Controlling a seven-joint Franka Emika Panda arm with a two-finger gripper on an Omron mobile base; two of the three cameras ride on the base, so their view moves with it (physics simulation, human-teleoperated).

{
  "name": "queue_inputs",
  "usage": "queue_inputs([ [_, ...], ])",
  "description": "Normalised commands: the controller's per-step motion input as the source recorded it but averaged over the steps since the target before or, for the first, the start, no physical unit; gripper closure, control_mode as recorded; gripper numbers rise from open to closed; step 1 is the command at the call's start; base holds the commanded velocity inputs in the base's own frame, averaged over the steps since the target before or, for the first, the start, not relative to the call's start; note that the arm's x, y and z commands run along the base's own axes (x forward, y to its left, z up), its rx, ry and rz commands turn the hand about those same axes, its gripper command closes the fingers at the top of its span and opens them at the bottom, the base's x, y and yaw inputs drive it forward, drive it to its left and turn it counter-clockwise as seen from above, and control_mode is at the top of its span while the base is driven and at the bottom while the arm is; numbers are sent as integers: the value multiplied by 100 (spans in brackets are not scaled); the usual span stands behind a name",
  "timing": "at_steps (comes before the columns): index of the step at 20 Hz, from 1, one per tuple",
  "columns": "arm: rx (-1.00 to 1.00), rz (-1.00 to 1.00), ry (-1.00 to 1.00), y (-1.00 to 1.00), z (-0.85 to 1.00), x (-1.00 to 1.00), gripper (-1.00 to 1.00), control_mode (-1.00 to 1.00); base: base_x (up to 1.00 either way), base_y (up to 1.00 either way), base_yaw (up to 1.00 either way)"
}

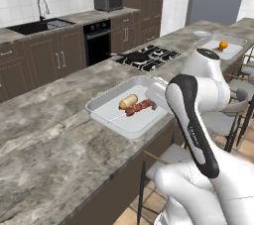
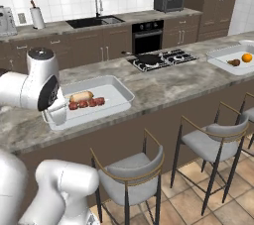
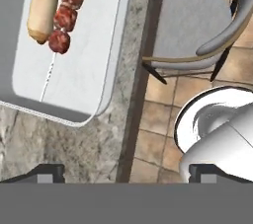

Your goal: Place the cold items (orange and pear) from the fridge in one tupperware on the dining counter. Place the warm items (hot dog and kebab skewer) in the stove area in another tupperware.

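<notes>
The hot dog (image 3: 41, 12) and the red kebab skewer (image 3: 66, 16) lie flat, side by side, in a white tupperware (image 1: 114, 122) on the stone surface. Far off, another white tupperware (image 2: 221, 60) holds a round orange (image 2: 246, 57) and a small brown thing beside it, maybe the pear (image 2: 234, 62).

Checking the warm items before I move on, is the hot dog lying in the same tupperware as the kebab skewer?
Yes, the hot dog lies beside the kebab skewer inside one tupperware.

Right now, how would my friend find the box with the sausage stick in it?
Look along the long stone counter with the stools. The nearer tupperware holds a hot dog beside a red kebab skewer; the farther tupperware holds fruit.
</notes>
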Motion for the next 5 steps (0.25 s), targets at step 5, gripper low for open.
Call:
queue_inputs([
  [5,0,18,-37,-24,0,-83,-100,-100,0,0,0],
])
